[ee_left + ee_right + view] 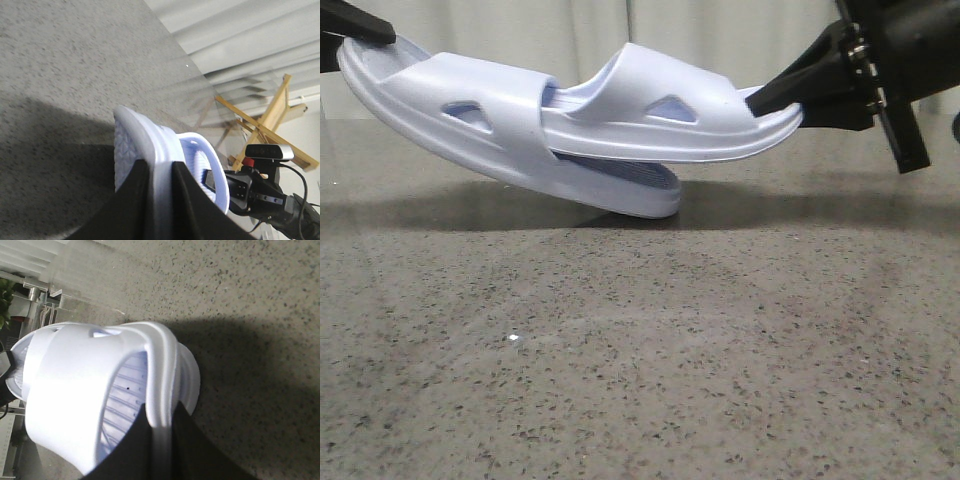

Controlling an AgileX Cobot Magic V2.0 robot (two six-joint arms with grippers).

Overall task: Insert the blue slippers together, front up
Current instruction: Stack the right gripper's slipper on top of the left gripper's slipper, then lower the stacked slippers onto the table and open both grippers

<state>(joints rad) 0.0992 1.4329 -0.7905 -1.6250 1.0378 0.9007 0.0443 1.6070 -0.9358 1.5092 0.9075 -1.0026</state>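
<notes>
— Speckled stone tabletop [640,380] fills the foreground, and just behind it the blue slippers [570,130] hang together, one slid under the other's strap. Only the lower one's toe touches the table.

— Who has which?

— The left gripper [157,200] is clamped on the heel rim of the left slipper [450,110]. The right gripper [160,450] pinches the heel edge of the right slipper [670,115], whose front has passed under the left one's strap.

— How would they handle?

— Judging by the moulded foam look, light and springy, stiff enough to hold shape when gripped by one end, yet the strap should flex to let the other through. The ribbed footbed may drag a little.

— Best hold?

— The heel rims, as now: thin, firm edges that leave strap and toe free.

— Risk?

— Foam could twist in a narrow pinch.
</notes>
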